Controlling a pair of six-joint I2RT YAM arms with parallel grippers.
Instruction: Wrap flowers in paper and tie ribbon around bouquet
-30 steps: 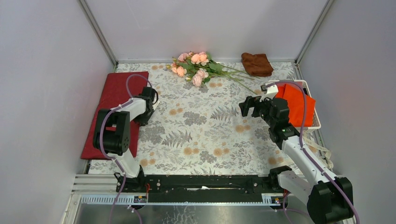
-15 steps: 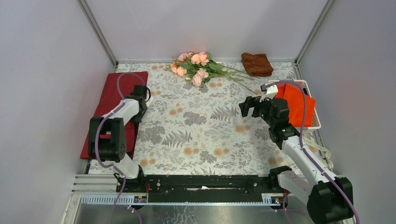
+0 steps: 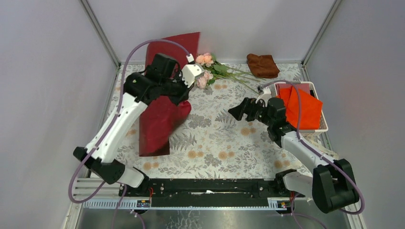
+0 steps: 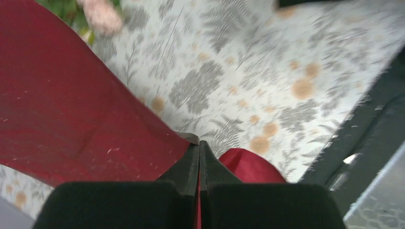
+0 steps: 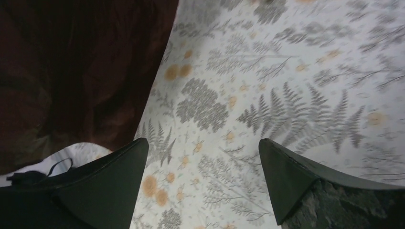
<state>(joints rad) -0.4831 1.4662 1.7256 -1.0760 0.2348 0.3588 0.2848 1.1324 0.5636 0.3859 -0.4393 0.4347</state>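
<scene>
Large thin dark red paper sheet (image 3: 160,119) hangs centre-left in the top view, long axis running upper-back to lower-front. It's lifted off the table, pinched near its right edge by left claw (image 4: 199,145), jaws together on it. Right claw (image 5: 203,143) is near the sheet's right side, jaws wide apart, empty. Bunch of pink roses (image 3: 206,60) lies upper middle, behind the sheet.

Flowers (image 3: 208,61) partly behind the paper (image 3: 160,125)

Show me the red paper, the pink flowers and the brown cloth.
red paper (image 3: 160,126), top view, hanging lower part
pink flowers (image 3: 207,59), top view, a rose head
brown cloth (image 3: 262,66), top view, its middle
</scene>
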